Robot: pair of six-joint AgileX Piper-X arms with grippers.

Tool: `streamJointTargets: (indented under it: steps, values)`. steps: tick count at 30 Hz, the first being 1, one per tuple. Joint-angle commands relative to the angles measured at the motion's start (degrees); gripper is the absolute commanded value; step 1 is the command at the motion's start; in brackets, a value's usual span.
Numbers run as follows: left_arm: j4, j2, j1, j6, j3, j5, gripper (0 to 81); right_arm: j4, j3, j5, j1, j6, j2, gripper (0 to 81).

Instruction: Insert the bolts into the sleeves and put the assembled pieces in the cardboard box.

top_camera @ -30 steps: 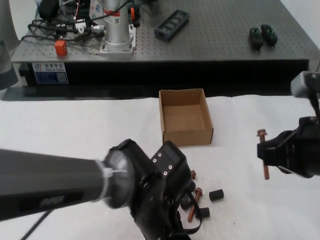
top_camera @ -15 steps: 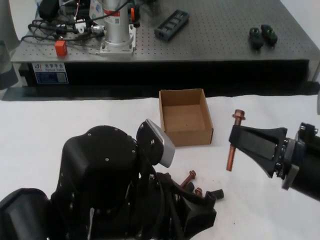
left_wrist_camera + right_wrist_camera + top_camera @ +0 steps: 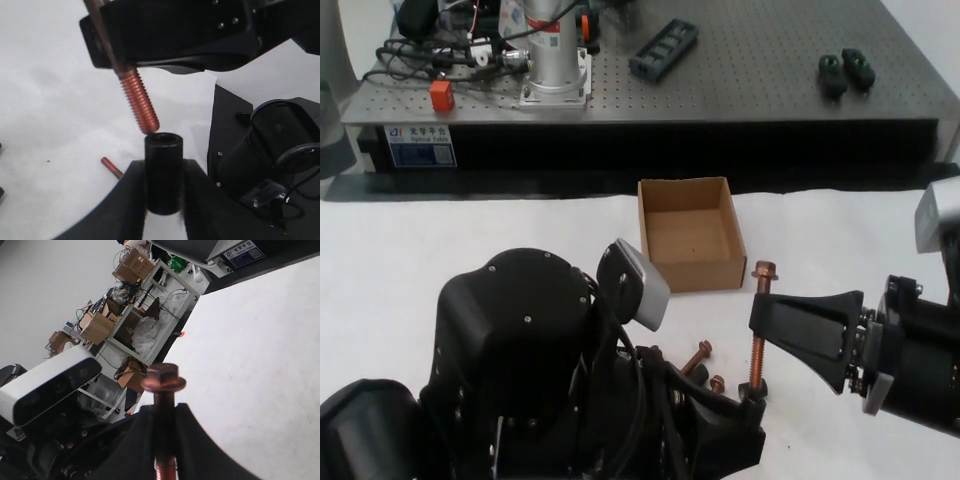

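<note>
Left wrist view: L gripper [image 3: 164, 175] is clamped on a black sleeve [image 3: 164, 155], fingers [image 3: 132, 200] on its sides, mouth up and free. Bolt [image 3: 141, 106] comes in at a slant, threaded tip right at the sleeve's rim and a bit off centre. Touching or not, can't tell.

R gripper [image 3: 162, 437] is closed on the bolt's shank just under the flanged head, w/ the threads hanging free below. In the high view the bolt stands approx. upright in front of the L arm, over the white cloth [image 3: 470, 240].

Two loose bolts [image 3: 697, 357] lie on the cloth just beyond, btw the grippers and the box [image 3: 695, 272]. Box sits farther back, open-topped and well apart from both grippers.

Handling, my read: the bolt is prob. metal, so stiff and light, and the threads give bite. A hold near the head suits, since it leaves the shank free to enter. Sleeve is small, rigid and looks smooth, so it may twist or slip if pushed off-axis. Best held mid-height on the sides w/ the mouth clear. Tip needs centring and the axes lining up before any push.
</note>
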Motion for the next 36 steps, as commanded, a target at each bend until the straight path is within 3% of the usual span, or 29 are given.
streamJointTargets:
  steps: [1, 23, 33, 34, 36]
  values:
    - [-1.6, -0.6, 0.0, -0.9, -0.3, 0.5, 0.7, 0.0, -0.1, -0.6, 0.2, -0.7, 0.1, 2.4]
    - [-4.6, -0.6, 0.0, -10.6, -0.3, -6.2, 0.7, 0.2, -0.1, -2.7, 0.2, -1.5, 0.1, 2.4]
    - [-8.3, -0.6, 0.0, -10.2, -0.3, -6.2, 0.7, 0.2, -0.1, -4.4, 0.2, -3.7, 0.1, 1.1]
    - [-8.4, -0.6, 0.0, -9.4, -0.3, -6.5, 0.7, 0.2, -0.1, -4.9, 0.2, -4.6, 0.1, 1.9]
    - [-8.4, -0.6, 0.0, -7.3, -0.3, -6.8, 0.7, 0.2, -0.1, -5.5, 0.2, -6.5, 0.1, 12.4]
